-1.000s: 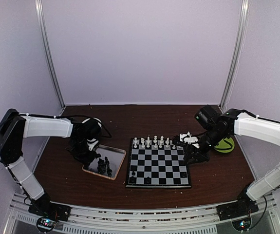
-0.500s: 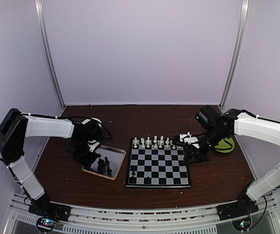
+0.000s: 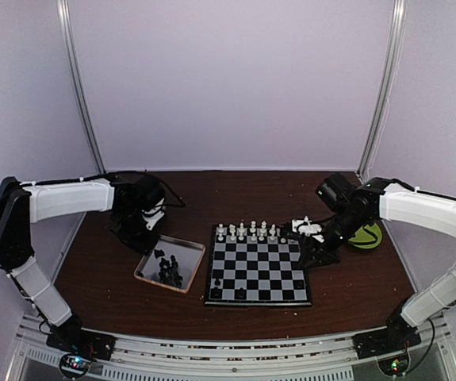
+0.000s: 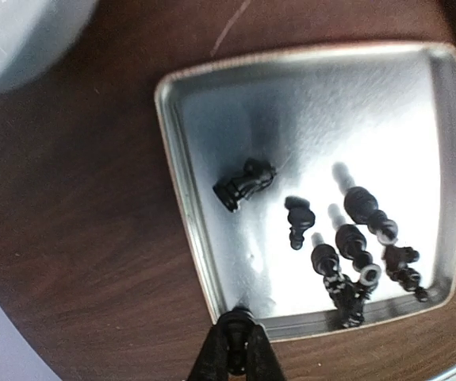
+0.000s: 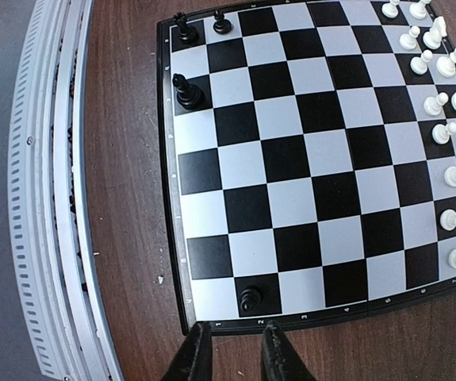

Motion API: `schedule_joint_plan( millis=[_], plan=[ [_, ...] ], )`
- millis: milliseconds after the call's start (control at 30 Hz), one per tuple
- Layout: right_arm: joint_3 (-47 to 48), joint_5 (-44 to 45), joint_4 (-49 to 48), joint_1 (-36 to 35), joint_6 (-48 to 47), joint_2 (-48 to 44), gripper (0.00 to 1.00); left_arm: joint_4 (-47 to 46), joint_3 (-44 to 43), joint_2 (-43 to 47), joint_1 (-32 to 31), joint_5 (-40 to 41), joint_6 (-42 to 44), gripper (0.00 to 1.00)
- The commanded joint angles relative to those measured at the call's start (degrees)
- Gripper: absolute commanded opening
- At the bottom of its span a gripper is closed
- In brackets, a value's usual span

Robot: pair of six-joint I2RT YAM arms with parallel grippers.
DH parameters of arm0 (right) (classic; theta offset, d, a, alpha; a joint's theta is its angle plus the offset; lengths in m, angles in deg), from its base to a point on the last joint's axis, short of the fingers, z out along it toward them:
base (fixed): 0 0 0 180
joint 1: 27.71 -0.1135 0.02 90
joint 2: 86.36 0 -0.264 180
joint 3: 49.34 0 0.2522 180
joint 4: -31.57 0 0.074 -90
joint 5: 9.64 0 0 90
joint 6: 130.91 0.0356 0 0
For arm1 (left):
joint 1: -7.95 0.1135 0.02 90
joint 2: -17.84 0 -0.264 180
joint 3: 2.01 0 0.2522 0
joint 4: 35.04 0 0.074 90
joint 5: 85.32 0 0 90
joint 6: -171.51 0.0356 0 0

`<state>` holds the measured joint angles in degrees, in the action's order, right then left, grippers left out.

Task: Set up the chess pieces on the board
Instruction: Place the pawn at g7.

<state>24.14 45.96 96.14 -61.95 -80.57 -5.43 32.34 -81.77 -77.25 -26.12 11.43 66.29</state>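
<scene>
The board [image 3: 261,270] lies at mid-table, with white chess pieces [image 3: 247,232] along its far rows and a few black ones [image 3: 217,281] near its front left. In the right wrist view the board [image 5: 291,159] carries black pieces [image 5: 186,91], with one pawn [image 5: 250,298] just ahead of my right gripper [image 5: 235,357]. That gripper is open and empty over the table at the board's edge. My left gripper [image 4: 235,353] is shut on a small black chess piece [image 4: 236,332]. It hangs above the far left corner of the silver tray [image 4: 182,182], which holds several black pieces [image 4: 354,238].
The tray [image 3: 144,275] sits left of the board. A green and black disc [image 3: 366,236] lies at the board's right. A metal rail [image 5: 53,198] runs along the table's near edge.
My left gripper has lifted up and back out of the tray, its jaws shut on a black piece. The right arm has not moved.
</scene>
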Motion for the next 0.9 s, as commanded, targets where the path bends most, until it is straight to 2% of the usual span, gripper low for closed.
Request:
schedule_joint_plan(
  millis=[0, 200, 567, 867],
  plan=[
    [0.7, 2.2, 0.1, 0.2, 0.1, 0.1, 0.22, 3.4, -7.1, 6.3, -1.3, 0.1, 2.6, 0.00],
    [0.7, 2.4, -0.1, 0.2, 0.4, 0.4, 0.22, -1.8, -13.3, 5.5, -7.9, -9.7, 7.1, 0.00],
    [0.0, 4.5, -0.8, 0.2, 0.5, -2.6, 0.22, -2.2, -24.6, -12.6, -18.4, -13.6, 12.8, 0.01],
    [-1.2, 8.5, -2.6, 0.2, 0.9, -2.8, 0.22, -0.8, -28.5, -20.2, -22.5, -16.5, 17.3, 0.01]
  ],
)
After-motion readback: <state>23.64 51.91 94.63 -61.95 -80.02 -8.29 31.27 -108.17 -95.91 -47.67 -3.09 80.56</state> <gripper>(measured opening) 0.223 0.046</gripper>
